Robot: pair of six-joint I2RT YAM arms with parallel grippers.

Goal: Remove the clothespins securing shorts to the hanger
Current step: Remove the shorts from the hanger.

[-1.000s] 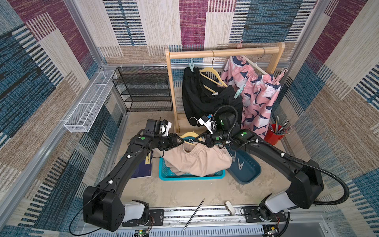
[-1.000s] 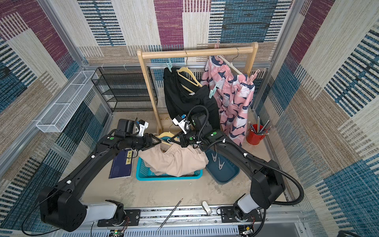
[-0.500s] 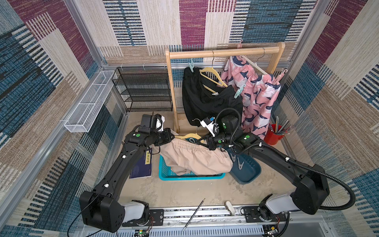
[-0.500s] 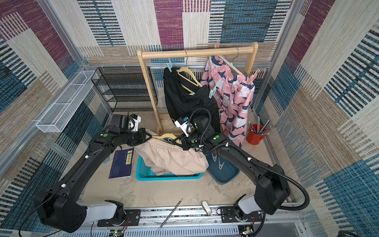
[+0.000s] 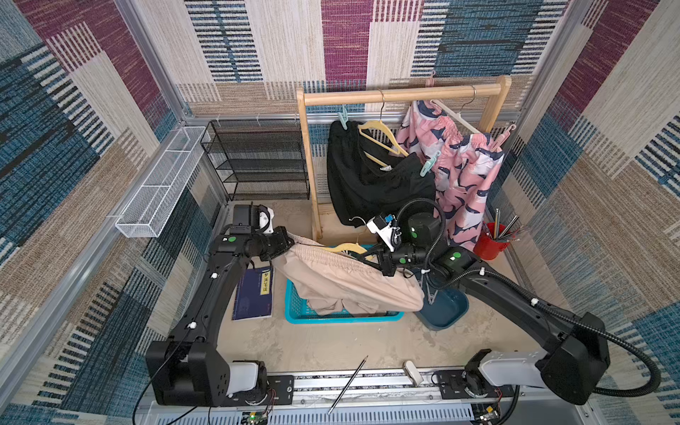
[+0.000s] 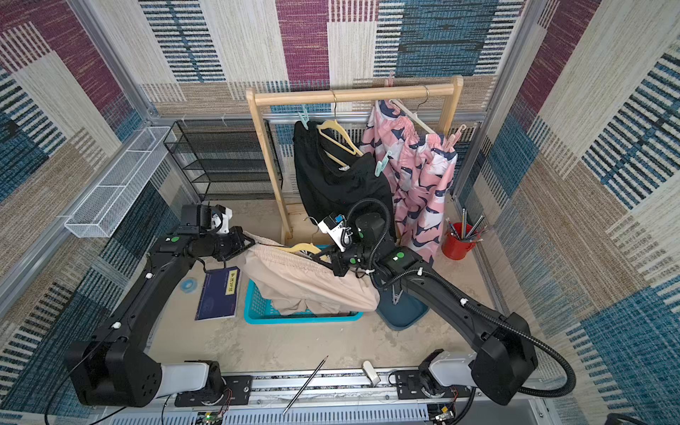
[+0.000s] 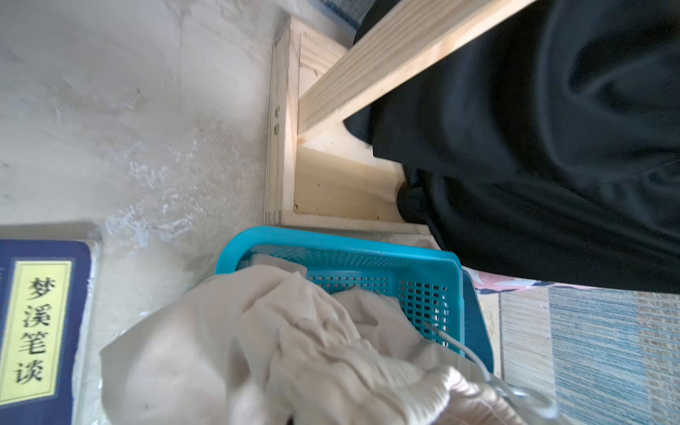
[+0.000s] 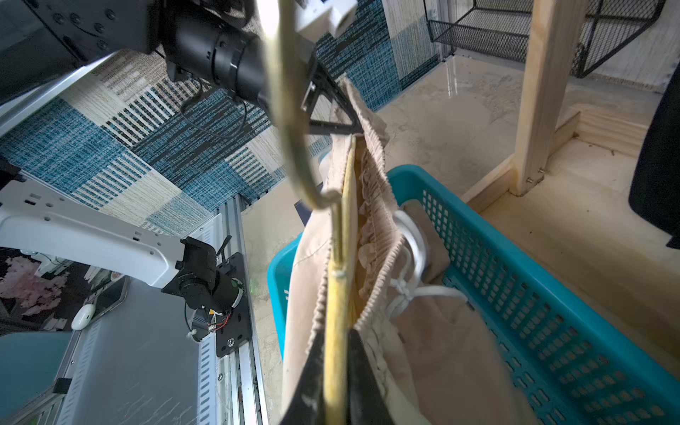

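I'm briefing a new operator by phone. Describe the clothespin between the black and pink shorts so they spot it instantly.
On the wooden rail at the back, black shorts hang on a yellow hanger beside pink printed shorts. The mint clothespin clips that hanger's lower end where the garments meet; its mint twin sits higher, at the black shorts' other corner.
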